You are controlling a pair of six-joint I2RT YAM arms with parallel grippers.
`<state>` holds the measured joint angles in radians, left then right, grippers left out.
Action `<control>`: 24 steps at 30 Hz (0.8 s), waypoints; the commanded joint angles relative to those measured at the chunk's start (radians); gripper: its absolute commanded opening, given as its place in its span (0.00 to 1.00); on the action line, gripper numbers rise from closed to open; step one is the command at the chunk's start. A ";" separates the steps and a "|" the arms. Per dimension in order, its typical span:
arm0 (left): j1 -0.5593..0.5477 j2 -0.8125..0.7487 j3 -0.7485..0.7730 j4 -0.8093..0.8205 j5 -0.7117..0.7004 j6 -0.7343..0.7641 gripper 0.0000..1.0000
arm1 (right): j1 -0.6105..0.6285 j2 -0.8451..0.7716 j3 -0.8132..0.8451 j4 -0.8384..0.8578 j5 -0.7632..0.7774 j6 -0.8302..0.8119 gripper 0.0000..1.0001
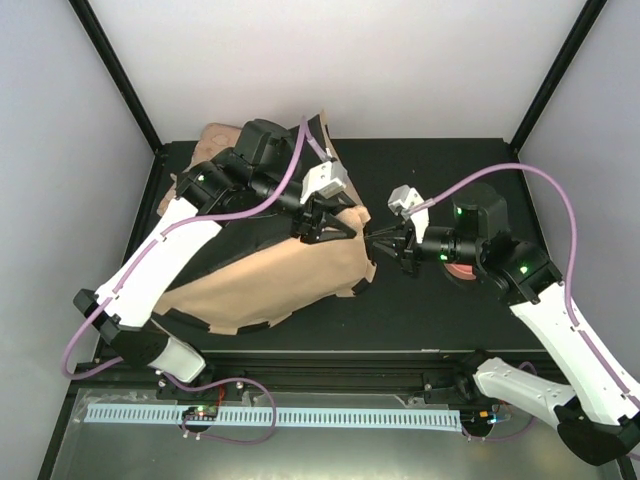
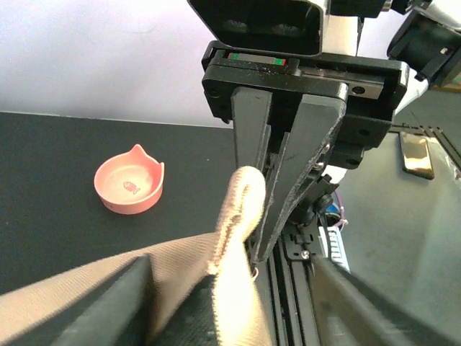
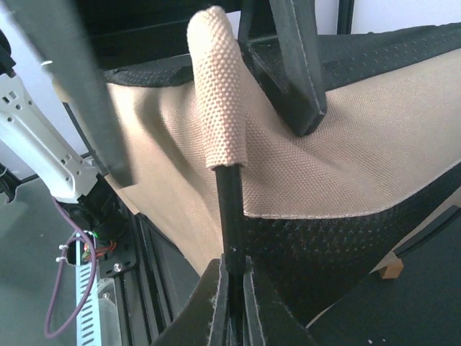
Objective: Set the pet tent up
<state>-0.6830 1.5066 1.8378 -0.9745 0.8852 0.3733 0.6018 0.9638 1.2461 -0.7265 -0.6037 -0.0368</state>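
The pet tent (image 1: 280, 285) is slumped, its right end held up well above the black table, tan canvas up and black lining showing at its edges. My right gripper (image 1: 378, 240) is shut on a thin black pole (image 3: 229, 209), which runs up from my jaws (image 3: 232, 270) into a tan fabric sleeve (image 3: 220, 94) at the tent's right corner. My left gripper (image 1: 328, 232) is open. Its fingers (image 3: 295, 72) stand apart on either side of that sleeve (image 2: 241, 209), with the gripper's midpoint (image 2: 230, 267) over the fabric. The two grippers face each other closely. The pom-pom is not visible.
A pink cat-shaped bowl (image 2: 130, 186) sits on the table to the right of the tent, partly under my right arm (image 1: 462, 272). A beige floral cushion (image 1: 215, 140) lies behind the tent at the back left. Black frame posts stand at the table's corners.
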 commanded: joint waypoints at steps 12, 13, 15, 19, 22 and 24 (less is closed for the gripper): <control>-0.036 -0.368 0.016 0.381 -0.504 -0.430 0.99 | 0.007 -0.145 0.052 0.342 0.228 0.300 0.01; -0.036 -0.403 0.003 0.412 -0.507 -0.448 0.99 | 0.007 -0.156 0.069 0.353 0.261 0.310 0.01; -0.037 -0.476 -0.045 0.496 -0.508 -0.493 0.99 | 0.007 -0.176 0.107 0.365 0.332 0.319 0.01; -0.036 -0.595 -0.146 0.579 -0.507 -0.539 0.99 | 0.007 -0.205 0.177 0.370 0.447 0.306 0.01; -0.036 -0.653 -0.195 0.555 -0.509 -0.521 0.99 | 0.008 -0.225 0.218 0.356 0.481 0.259 0.01; -0.036 -0.682 -0.262 0.533 -0.490 -0.474 0.99 | 0.007 -0.232 0.251 0.322 0.513 0.225 0.01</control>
<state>-0.7151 0.8326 1.6772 -0.4282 0.4068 -0.1123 0.6048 0.7593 1.4250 -0.4778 -0.2119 0.2405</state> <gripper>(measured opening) 0.990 0.062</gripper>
